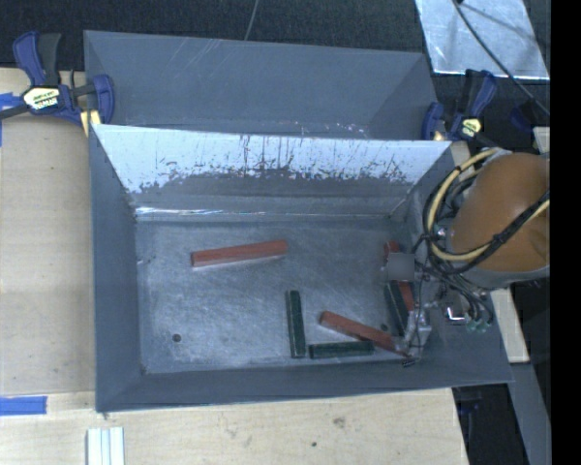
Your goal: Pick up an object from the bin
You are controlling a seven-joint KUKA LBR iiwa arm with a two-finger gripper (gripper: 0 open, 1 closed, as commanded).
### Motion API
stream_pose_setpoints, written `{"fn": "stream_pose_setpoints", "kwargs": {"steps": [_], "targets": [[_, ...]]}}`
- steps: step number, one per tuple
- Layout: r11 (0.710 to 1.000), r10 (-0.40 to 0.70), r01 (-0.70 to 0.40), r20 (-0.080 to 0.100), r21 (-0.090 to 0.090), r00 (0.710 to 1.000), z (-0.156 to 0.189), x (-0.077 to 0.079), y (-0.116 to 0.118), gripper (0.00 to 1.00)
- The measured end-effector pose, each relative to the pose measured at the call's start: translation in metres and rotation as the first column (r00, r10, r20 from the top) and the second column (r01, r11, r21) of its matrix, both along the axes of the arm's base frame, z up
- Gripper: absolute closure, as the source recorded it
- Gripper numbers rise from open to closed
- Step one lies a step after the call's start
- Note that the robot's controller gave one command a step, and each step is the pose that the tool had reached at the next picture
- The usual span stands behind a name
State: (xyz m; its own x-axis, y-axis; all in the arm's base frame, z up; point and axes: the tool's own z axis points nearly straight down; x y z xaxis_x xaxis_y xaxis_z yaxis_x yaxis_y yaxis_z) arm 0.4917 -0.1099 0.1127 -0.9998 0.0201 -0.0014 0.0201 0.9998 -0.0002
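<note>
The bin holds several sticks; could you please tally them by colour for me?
Reddish-brown sticks: 2
Dark green sticks: 3
Total: 5 seen; a small red piece, half hidden, is left uncounted.

Red-brown flat stick [356, 329] — lower-right corner of the bin [116, 260]
It is laid flat, slanted toward the right wall — a dark green stick [341, 351] is set just beside it.
</note>
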Motion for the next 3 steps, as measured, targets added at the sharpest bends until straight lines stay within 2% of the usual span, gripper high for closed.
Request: {"fn": "stream_pose_setpoints", "kwargs": {"steps": [1,2,3], "targets": [[0.938,0.346,-0.346,0.001,-0.001,0.938,-0.028,-0.003,0.035,0.00],[0.947,0.321,-0.321,0.002,0.000,0.947,-0.040,-0.004,0.039,1.00],[0.947,0.321,-0.321,0.002,0.000,0.947,-0.040,-0.004,0.039,1.00]]}}
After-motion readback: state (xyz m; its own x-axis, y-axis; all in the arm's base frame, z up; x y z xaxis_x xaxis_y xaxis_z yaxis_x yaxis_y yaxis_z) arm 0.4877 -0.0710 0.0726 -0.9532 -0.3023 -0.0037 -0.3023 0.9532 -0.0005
